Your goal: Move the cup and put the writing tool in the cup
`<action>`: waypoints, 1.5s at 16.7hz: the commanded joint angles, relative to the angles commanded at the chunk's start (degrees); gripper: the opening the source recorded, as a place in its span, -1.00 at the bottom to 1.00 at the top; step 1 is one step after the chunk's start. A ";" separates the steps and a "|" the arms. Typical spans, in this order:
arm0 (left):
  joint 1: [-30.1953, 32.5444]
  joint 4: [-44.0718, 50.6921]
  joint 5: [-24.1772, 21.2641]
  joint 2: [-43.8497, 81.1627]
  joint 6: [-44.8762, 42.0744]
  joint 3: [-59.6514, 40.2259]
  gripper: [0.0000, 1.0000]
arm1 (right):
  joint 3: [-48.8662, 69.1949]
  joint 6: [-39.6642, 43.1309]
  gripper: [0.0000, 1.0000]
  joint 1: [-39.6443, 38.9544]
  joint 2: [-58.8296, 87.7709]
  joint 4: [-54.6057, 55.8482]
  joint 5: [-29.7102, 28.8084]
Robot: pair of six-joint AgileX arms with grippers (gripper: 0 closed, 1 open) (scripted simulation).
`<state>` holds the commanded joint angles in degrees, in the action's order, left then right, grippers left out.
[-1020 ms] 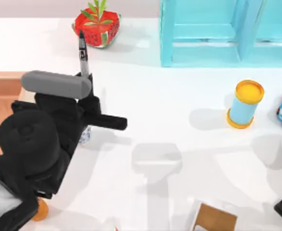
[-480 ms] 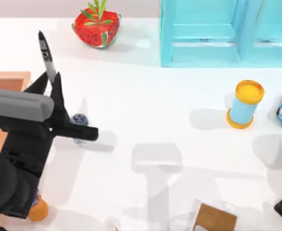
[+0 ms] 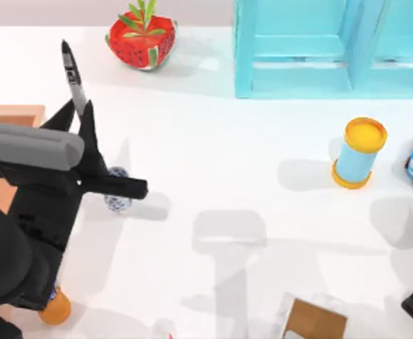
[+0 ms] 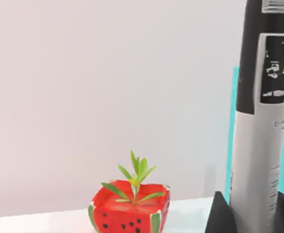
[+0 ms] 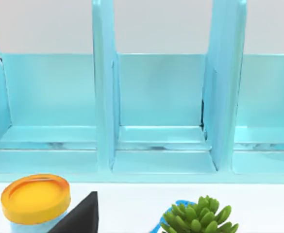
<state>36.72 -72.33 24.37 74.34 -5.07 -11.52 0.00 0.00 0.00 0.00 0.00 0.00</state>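
Your left gripper (image 3: 79, 131) is clamped on the marker pen (image 3: 73, 78), holding it upright just beside the small blue-patterned cup (image 3: 116, 192), which stands on the white table (image 3: 248, 155) well short of the watermelon planter (image 3: 142, 37) beyond it.

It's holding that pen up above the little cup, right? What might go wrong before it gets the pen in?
1. The cup is small and partly hidden under the left gripper, so the pen may be lowered beside it rather than inside.
2. The pen looks taller than the cup, so once released it might tip the cup over.
3. The pen is gripped near its lower end and leans slightly; it could slip or tilt further while moving.
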 joint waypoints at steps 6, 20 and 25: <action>-3.76 -6.95 -3.76 11.61 0.81 -4.28 -1.00 | 0.00 0.00 1.00 0.00 0.00 0.00 0.00; -4.02 -7.37 -4.07 12.33 0.80 -4.53 0.36 | 0.00 0.00 1.00 0.00 0.00 0.00 0.00; -4.02 -7.37 -4.07 12.33 0.80 -4.53 1.00 | 0.00 0.00 1.00 0.00 0.00 0.00 0.00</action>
<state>32.71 -79.70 20.30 86.67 -4.27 -16.05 0.00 0.00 0.00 0.00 0.00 0.00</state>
